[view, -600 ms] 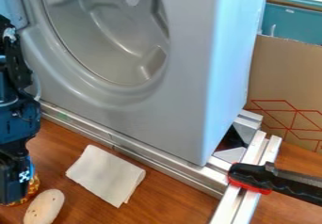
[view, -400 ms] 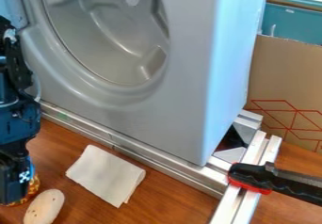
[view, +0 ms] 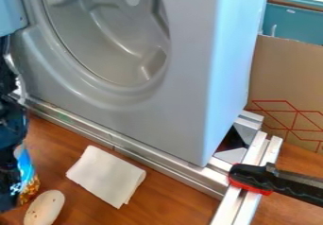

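A folded white rectangular cloth point(view: 106, 176), speckled cream oval object point(view: 44, 208), blue-orange item point(view: 28, 181) and silver metal rails point(view: 157, 161) were borne by a brown wooden tabletop point(view: 175, 196).

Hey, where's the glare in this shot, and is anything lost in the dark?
In the camera view, a broad bright sheen runs down the side of the gray housing; the metal rails catch bright highlights, with softer streaks in the round recess; the gap beside the housing's lower corner is darkest, its inside hard to make out.
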`<state>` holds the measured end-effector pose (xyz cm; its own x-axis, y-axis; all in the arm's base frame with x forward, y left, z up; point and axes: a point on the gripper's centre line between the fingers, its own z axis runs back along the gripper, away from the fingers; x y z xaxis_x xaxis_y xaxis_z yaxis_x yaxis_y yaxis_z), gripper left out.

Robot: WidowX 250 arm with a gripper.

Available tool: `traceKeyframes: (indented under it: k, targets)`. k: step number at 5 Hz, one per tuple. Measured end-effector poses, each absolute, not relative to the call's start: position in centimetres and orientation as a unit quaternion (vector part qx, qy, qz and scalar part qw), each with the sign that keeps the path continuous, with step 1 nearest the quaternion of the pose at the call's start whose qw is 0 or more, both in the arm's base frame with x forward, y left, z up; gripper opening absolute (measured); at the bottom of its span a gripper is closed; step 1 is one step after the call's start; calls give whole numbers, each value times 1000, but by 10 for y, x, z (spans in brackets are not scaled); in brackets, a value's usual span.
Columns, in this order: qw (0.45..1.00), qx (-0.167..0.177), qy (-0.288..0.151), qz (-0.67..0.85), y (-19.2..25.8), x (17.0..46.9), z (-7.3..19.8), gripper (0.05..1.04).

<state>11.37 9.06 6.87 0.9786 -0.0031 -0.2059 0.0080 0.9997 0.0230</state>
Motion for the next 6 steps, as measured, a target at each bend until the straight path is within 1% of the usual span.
traceKeyframes:
  k: [1,2,3,4,6]
  targets:
    - [990,26,130,56,107,104,60,1001]
    - [982,28,159,95,134,109,44,1001]
    - [981,26,157,108,149,118,40,1001]
    - [985,13,144,100,155,132,38,1001]
    - [987,-29,91,126,162,174,36,1001]
